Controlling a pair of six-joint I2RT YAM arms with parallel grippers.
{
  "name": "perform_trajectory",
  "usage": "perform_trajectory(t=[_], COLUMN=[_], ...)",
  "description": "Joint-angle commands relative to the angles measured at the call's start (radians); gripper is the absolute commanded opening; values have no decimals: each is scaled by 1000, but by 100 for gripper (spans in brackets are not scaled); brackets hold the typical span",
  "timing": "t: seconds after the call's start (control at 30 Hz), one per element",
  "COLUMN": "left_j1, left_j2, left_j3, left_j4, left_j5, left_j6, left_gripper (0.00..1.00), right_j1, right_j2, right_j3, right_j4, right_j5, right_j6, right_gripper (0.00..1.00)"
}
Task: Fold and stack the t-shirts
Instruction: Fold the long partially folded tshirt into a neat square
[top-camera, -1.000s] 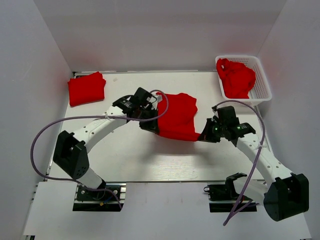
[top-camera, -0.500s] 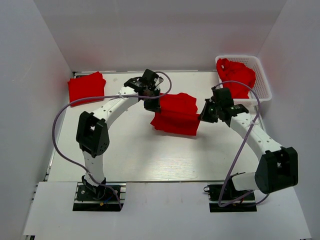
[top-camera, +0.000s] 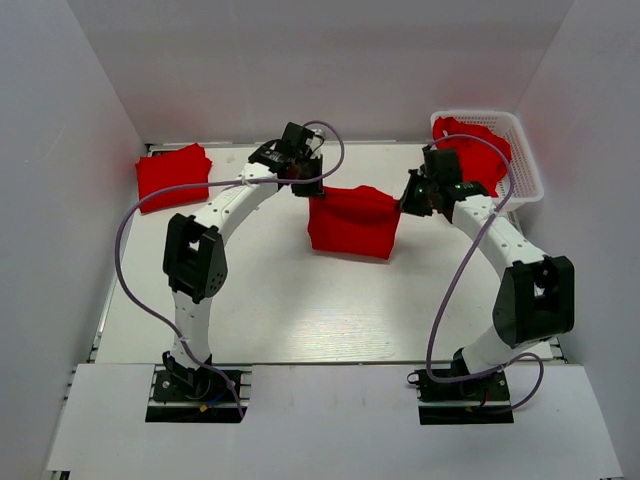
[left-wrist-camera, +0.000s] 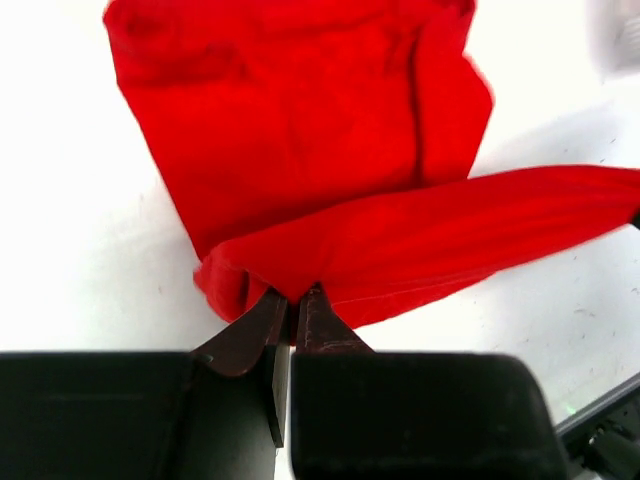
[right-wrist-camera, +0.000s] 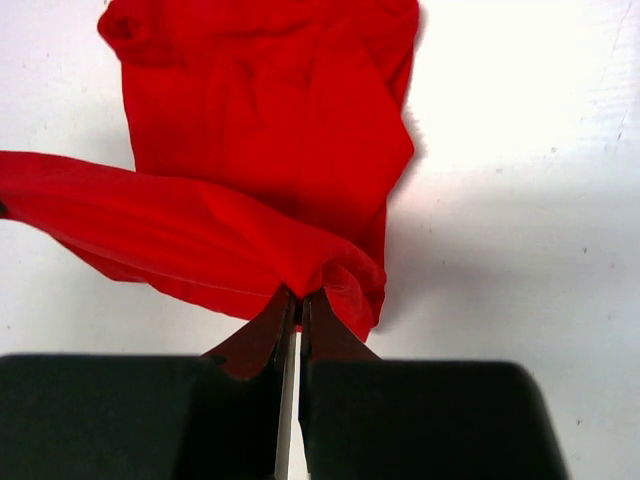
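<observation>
The left gripper (left-wrist-camera: 292, 295) and right gripper (right-wrist-camera: 297, 297) each pinch a corner of a red t-shirt (top-camera: 350, 222), its doubled edge stretched between them, lifted above mid-table (top-camera: 280, 300). A folded t-shirt (top-camera: 173, 176) lies far left. Crumpled t-shirts (top-camera: 485, 150) fill the white lattice basket (top-camera: 527, 175).

No legible text, label, brand, number or sign appears in any view.
</observation>
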Motion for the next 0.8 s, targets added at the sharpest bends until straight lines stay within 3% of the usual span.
perform_trajectory(t=[0.0,0.33,0.77], left_j1=[11,40,79], left_j2=[-12,60,203], left_j3=[60,119,212], left_j4=[65,88,239], left_j5=[-34,-74,41], left_j6=[35,35,55], left_gripper=[0,0,0], right_j1=[-23,-51,-85], right_j2=[26,120,313], right_j3=[76,130,271], right_j4=[35,59,160], right_j5=[23,19,-1], right_j6=[-31,-45,-35], right_gripper=[0,0,0])
